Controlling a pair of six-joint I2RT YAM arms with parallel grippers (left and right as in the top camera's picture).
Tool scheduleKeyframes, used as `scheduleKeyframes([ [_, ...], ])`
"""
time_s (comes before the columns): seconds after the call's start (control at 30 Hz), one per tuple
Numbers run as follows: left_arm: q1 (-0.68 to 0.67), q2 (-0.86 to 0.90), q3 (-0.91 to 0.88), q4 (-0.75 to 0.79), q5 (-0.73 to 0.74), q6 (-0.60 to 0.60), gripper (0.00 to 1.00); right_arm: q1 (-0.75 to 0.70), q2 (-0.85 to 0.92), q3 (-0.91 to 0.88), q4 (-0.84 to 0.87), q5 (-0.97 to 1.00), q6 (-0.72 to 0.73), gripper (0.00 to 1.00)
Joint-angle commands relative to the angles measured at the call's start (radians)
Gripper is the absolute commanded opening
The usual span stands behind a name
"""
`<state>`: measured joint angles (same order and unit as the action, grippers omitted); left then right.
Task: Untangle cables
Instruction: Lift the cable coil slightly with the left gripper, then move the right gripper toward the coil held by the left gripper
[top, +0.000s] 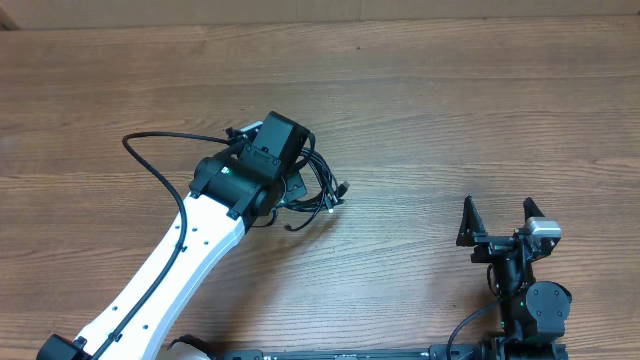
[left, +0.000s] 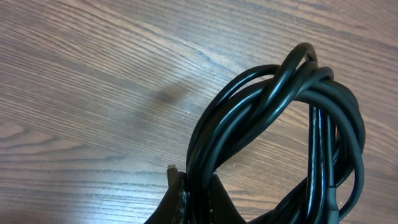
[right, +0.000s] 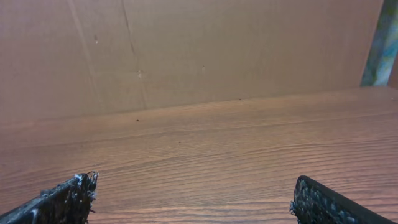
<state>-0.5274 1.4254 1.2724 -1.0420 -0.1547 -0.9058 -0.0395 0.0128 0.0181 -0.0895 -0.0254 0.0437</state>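
Observation:
The cables (top: 324, 183) are a small black bundle left of the table's centre, with plug ends (top: 336, 203) sticking out to the right. My left gripper (top: 298, 183) sits over the bundle, largely hidden under its own wrist. In the left wrist view the left gripper (left: 198, 186) is shut on several strands, and the looped cables (left: 280, 93) rise above the wood. My right gripper (top: 498, 220) stands open at the right, well away from the bundle. In the right wrist view the right gripper (right: 193, 199) has only bare table between its fingertips.
The left arm's own thicker black wire (top: 150, 150) arcs out to the left of the wrist. A brown cardboard wall (right: 186, 50) stands along the table's far edge. The wooden tabletop (top: 450, 100) stretches all around.

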Motion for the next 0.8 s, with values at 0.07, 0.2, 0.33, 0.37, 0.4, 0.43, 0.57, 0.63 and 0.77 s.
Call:
scheduleKeyframes([
  [0.07, 0.009, 0.006, 0.017, 0.000, -0.010, 0.171, 0.04, -0.005, -0.010, -0.010, 0.006, 0.006, -0.008, 1.00],
  [0.2, 0.010, 0.006, 0.017, 0.000, -0.009, 0.323, 0.04, -0.005, -0.010, -0.010, 0.006, 0.006, -0.008, 1.00],
  [0.33, 0.009, 0.006, 0.017, 0.003, 0.008, 0.525, 0.04, -0.005, -0.010, -0.010, 0.006, 0.005, -0.008, 1.00],
  [0.37, 0.009, 0.006, 0.017, 0.006, 0.026, 0.588, 0.04, -0.005, -0.010, -0.010, 0.006, 0.006, -0.008, 1.00],
  [0.4, 0.009, 0.006, 0.017, 0.008, 0.040, 0.624, 0.04, -0.005, -0.010, -0.010, 0.006, 0.005, -0.008, 1.00],
  [0.43, 0.010, 0.006, 0.017, 0.012, 0.080, 0.717, 0.04, -0.005, -0.010, -0.010, 0.006, 0.006, -0.008, 1.00],
  [0.57, 0.009, 0.006, 0.017, 0.016, 0.179, 0.960, 0.04, -0.005, -0.010, -0.010, 0.006, 0.006, -0.008, 1.00],
  [0.63, 0.009, 0.006, 0.017, 0.016, 0.192, 1.009, 0.04, -0.005, -0.010, -0.010, 0.006, 0.006, -0.008, 1.00],
  [0.77, 0.009, 0.006, 0.017, 0.022, 0.217, 1.086, 0.04, -0.005, -0.010, -0.010, 0.006, 0.006, -0.008, 1.00],
])
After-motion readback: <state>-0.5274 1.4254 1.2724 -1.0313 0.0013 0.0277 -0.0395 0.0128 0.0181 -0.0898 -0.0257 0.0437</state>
